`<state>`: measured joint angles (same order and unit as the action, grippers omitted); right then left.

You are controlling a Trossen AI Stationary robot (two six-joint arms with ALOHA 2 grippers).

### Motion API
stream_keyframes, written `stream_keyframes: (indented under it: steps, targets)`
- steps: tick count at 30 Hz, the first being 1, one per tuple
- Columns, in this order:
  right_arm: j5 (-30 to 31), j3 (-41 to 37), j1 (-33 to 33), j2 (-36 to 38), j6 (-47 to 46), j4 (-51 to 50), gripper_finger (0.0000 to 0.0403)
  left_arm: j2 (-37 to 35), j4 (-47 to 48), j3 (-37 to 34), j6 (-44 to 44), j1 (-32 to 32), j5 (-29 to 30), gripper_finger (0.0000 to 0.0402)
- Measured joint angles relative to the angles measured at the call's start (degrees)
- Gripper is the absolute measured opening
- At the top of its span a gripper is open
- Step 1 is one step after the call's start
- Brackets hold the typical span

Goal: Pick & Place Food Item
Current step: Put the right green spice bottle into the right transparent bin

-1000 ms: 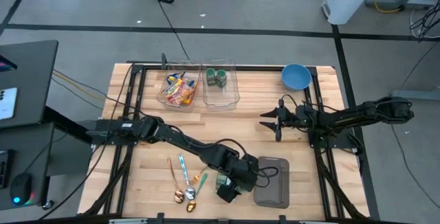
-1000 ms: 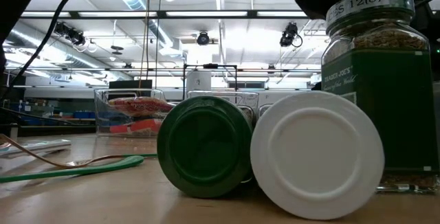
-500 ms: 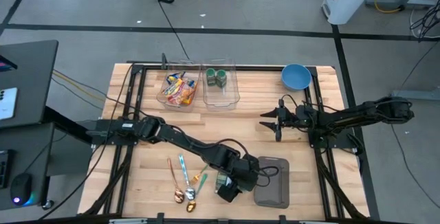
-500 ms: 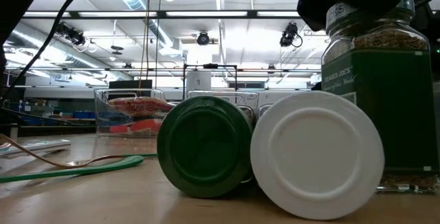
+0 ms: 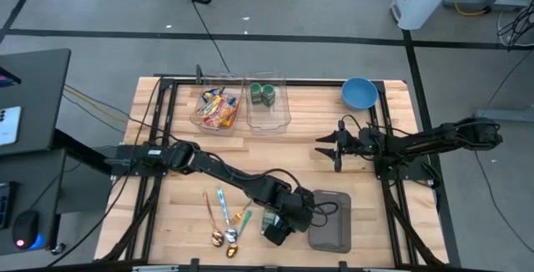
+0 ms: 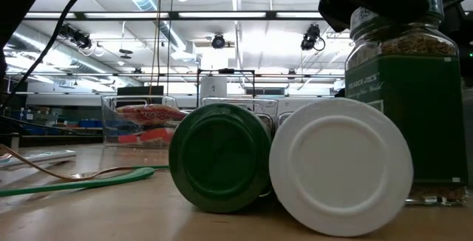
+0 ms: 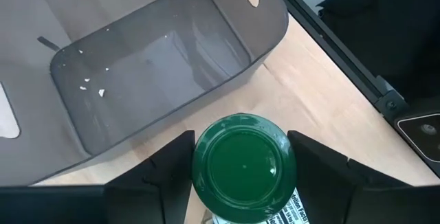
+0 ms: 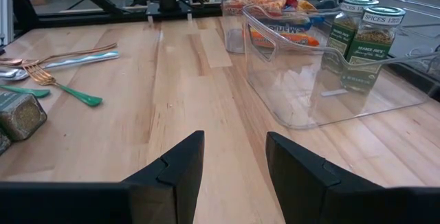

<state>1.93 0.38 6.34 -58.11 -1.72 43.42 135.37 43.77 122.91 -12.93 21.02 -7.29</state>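
Observation:
A glass spice jar (image 6: 403, 108) with a green label and green lid (image 7: 244, 169) stands upright on the table beside a grey tray (image 5: 329, 232). My left gripper (image 7: 244, 157) is shut on it, reaching in from the table's left (image 5: 279, 224). Two more jars lie on their sides in front of it, one showing a green lid (image 6: 220, 157), the other a white lid (image 6: 340, 165). My right gripper (image 5: 334, 148) waits open at the right, nothing between its fingers (image 8: 234, 145). My left gripper pinches the rim of the jar's green lid (image 7: 199, 165) between its two fingers, one on each opposite side. The fingers (image 7: 313, 165) slant down onto it from above and from the table's left. The jar stays upright, its base (image 6: 436, 195) on the table.
Two clear bins stand at the far edge: one with snack packets (image 5: 217, 109), one with two spice jars (image 5: 267, 95). A blue bowl (image 5: 359, 93) sits far right. Spoons and a fork (image 5: 225, 218) lie left of the jars.
My left gripper has stayed in place and shut: in the low view its dark fingers have closed in over the upright jar's lid band, hiding the print that showed there. The jar has stayed upright where it was.

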Motion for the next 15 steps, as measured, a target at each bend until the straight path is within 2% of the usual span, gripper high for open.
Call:
stream_keyframes:
  steps: [8,15]
  targets:
    - [0.0,0.0,0.0,0.0,-0.04,-0.13,0.0167,-1.8,3.11,-0.08,-0.37,0.13,4.06,0.0212]
    - [-0.02,0.0,0.0,0.0,-0.42,-1.2,0.0167,-7.75,3.14,-0.09,-0.4,-0.09,6.27,0.0212]
